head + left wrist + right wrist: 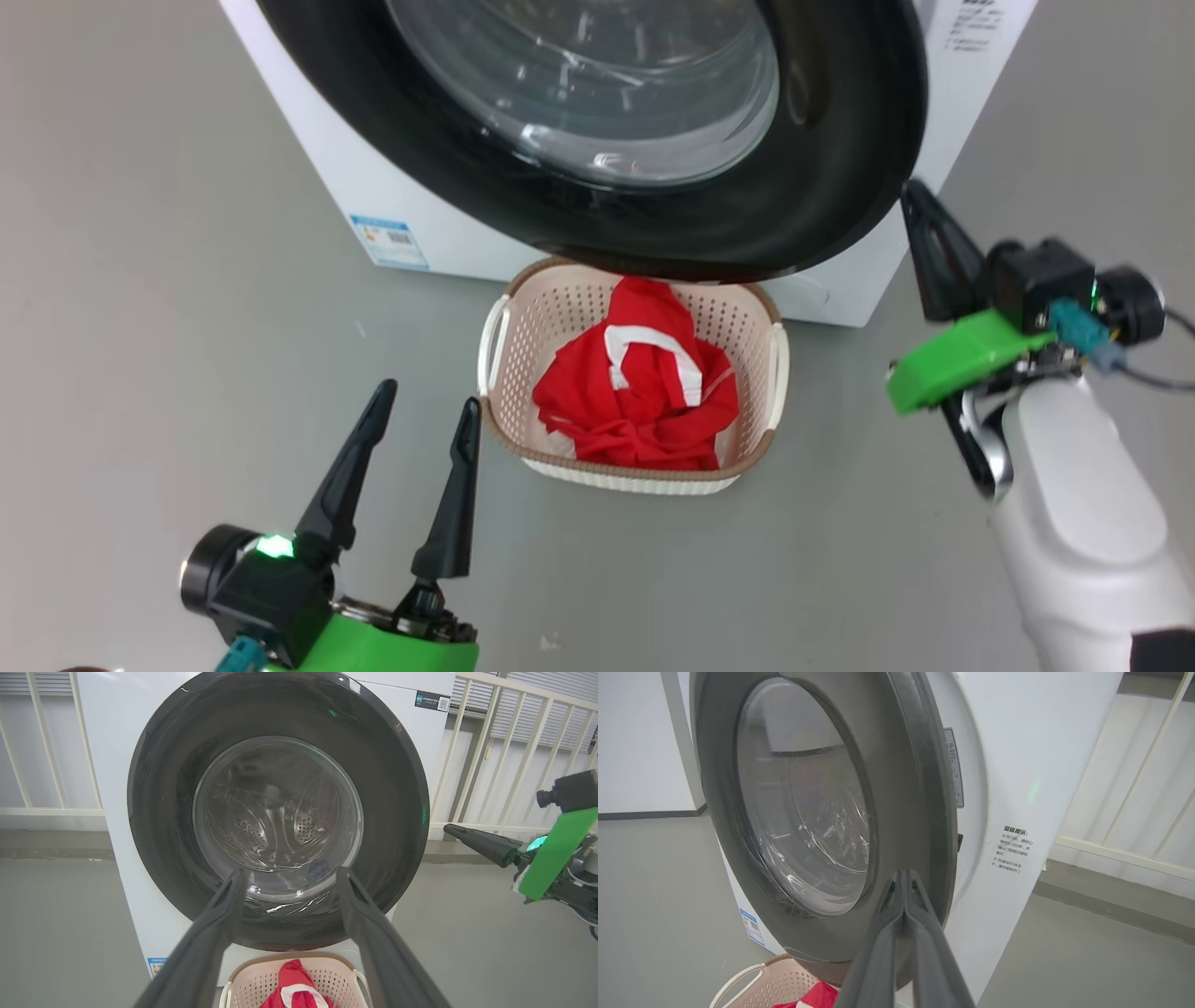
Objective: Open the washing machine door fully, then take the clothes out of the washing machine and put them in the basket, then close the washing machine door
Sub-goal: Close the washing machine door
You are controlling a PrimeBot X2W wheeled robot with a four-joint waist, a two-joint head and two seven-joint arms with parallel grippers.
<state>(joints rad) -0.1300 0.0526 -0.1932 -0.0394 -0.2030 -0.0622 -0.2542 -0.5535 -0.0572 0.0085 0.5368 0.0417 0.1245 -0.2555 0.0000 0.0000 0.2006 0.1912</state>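
Right gripper (920,210), fingers pressed together and empty, is sitting just beside the washing machine door (840,140) at its right rim. Left gripper (429,397) is hovering spread, empty. Clothes (644,392) are lying in the near basket (541,327). Closing looks underway, likely needing a firm push.

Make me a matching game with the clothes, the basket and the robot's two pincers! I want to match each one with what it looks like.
Things:
1. clothes
2. basket
3. left pincer
4. right pincer

Looks:
A. shut tight
B. cream-white with little holes
C. red with white bands
D. open wide

Pairs: 1-C, 2-B, 3-D, 4-A
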